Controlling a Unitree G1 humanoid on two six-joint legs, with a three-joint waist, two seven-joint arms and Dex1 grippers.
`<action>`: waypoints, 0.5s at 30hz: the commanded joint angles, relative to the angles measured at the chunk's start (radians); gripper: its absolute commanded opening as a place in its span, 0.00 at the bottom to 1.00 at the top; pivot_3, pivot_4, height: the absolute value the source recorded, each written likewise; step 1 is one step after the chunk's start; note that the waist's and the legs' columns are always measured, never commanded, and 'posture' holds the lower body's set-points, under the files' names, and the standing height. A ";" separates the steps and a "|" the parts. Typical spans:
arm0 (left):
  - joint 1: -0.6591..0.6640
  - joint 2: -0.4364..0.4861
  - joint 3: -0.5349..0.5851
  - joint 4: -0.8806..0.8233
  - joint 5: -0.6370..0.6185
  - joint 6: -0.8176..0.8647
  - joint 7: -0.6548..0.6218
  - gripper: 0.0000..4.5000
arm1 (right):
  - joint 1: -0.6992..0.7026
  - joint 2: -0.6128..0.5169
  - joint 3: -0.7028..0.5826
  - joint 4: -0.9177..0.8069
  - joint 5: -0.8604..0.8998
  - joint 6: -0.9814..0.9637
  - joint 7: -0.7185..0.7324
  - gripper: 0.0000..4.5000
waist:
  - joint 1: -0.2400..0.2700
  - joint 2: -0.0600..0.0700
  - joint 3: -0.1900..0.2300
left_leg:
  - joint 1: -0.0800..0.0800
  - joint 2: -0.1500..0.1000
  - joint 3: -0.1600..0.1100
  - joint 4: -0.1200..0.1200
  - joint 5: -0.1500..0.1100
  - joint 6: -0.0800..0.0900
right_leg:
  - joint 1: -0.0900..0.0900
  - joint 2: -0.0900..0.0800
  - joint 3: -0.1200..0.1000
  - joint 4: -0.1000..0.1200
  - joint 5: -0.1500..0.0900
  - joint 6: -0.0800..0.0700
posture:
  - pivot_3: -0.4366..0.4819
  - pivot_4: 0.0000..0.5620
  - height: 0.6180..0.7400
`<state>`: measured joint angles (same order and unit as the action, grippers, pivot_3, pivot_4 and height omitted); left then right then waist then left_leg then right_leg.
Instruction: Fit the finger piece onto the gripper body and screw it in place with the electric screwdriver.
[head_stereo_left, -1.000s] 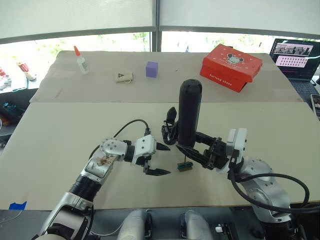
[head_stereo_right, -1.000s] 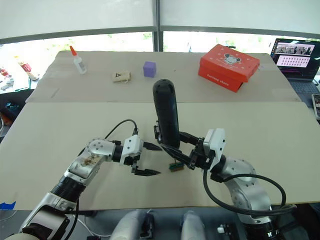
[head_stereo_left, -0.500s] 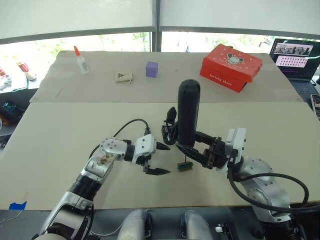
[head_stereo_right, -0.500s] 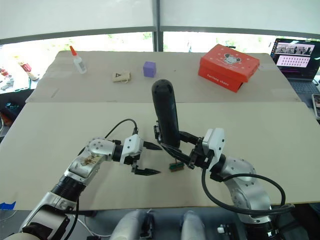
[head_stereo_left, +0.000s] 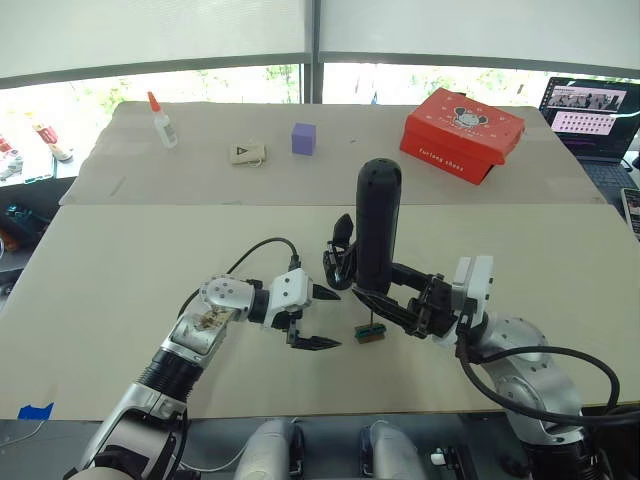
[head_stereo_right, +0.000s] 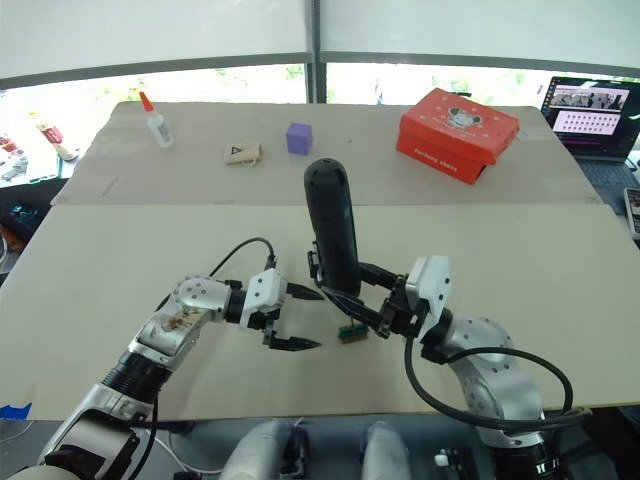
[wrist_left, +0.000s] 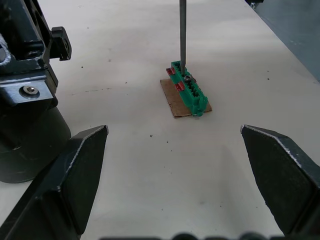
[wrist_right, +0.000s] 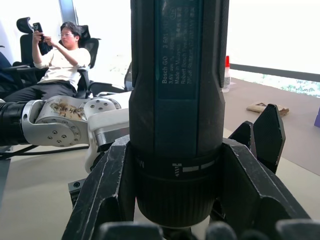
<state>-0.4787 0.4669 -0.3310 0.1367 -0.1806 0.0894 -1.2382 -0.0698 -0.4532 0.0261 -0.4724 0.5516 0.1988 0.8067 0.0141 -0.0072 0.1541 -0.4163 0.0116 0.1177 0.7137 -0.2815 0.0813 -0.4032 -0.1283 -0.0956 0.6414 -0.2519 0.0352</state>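
Beige board covers the table (head_stereo_left: 120, 260), with a red box (head_stereo_left: 462, 133), a purple cube (head_stereo_left: 304, 138) and a glue bottle (head_stereo_left: 163, 121) at its far edge, well beyond the electric screwdriver (head_stereo_left: 377, 228). That tool stands upright, long axis vertical, rounded end up, its thin bit (wrist_left: 182, 32) pointing straight down onto a small green block (wrist_left: 188, 91). The right gripper (head_stereo_left: 372, 300) is clamped around its lower barrel. Just behind and left of the screwdriver sits the gripper body (head_stereo_left: 338, 260), its pointed finger sticking upward. The left gripper (head_stereo_left: 320, 318), fingers spread wide and empty, hovers left of the block. Nothing has visibly moved since a second ago.
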 joint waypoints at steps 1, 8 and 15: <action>-0.016 0.002 0.016 -0.011 -0.003 -0.019 -0.002 1.00 | -0.007 -0.004 -0.025 -0.063 0.038 -0.009 0.006 0.42 | 0.000 0.000 0.000 | 0.000 0.000 0.000 0.000 0.000 0.000 | 0.000 0.000 0.000 0.000 0.000 0.000 | 0.48 0.27 1.00; -0.016 0.002 0.015 -0.011 -0.003 -0.021 -0.003 1.00 | -0.005 0.001 -0.014 -0.048 0.028 -0.024 0.007 0.42 | 0.000 0.000 0.000 | 0.000 0.000 0.000 0.000 0.000 0.000 | 0.000 0.000 0.000 0.000 0.000 0.000 | 0.48 0.27 1.00; -0.016 0.002 0.015 -0.013 -0.003 -0.021 -0.002 1.00 | -0.009 0.008 -0.007 -0.029 0.014 -0.035 0.009 0.42 | 0.000 0.000 0.000 | 0.000 0.000 0.000 0.000 0.000 0.000 | 0.000 0.000 0.000 0.000 0.000 0.000 | 0.48 0.27 1.00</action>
<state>-0.4786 0.4670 -0.3309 0.1367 -0.1805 0.0894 -1.2381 -0.0659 -0.4531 0.0281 -0.4678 0.5595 0.1989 0.8073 0.0142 -0.0072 0.1541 -0.4163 0.0116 0.1177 0.7137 -0.2815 0.0813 -0.4032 -0.1283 -0.0956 0.6414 -0.2519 0.0352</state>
